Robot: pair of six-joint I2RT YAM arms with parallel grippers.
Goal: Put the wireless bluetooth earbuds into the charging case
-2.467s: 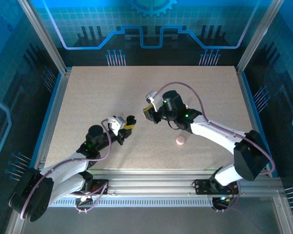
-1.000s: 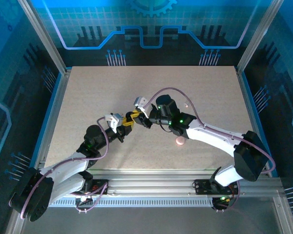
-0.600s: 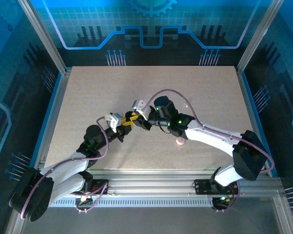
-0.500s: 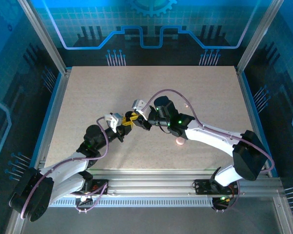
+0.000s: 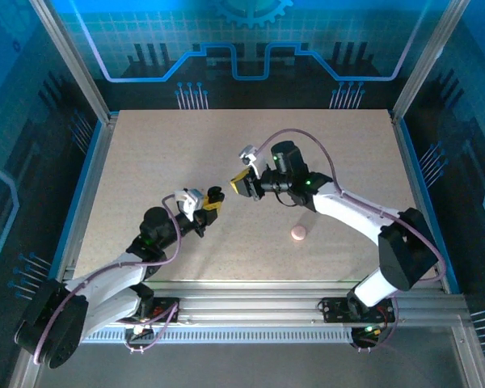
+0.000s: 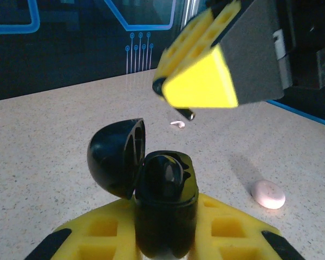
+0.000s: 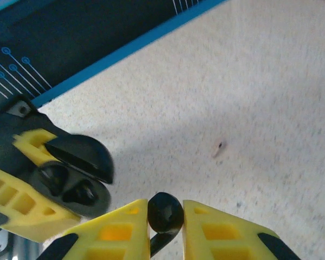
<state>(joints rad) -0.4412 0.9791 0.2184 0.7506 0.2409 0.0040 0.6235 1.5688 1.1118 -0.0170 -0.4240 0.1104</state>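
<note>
We clamp the open charging case (image 6: 165,208) in left jaws, earbud (image 7: 165,211) pinched in right jaws near it; tilted entry could pop it loose.

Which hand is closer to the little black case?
Left. The left hand holds the open case; the right hand hovers apart from it, pinching an earbud.

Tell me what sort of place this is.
Probably a robotics lab work cell: a speckled table fenced by aluminium frame posts, blue circuit-pattern wall panels, and a left arm and right arm bolted to a rail at the near edge.
</note>
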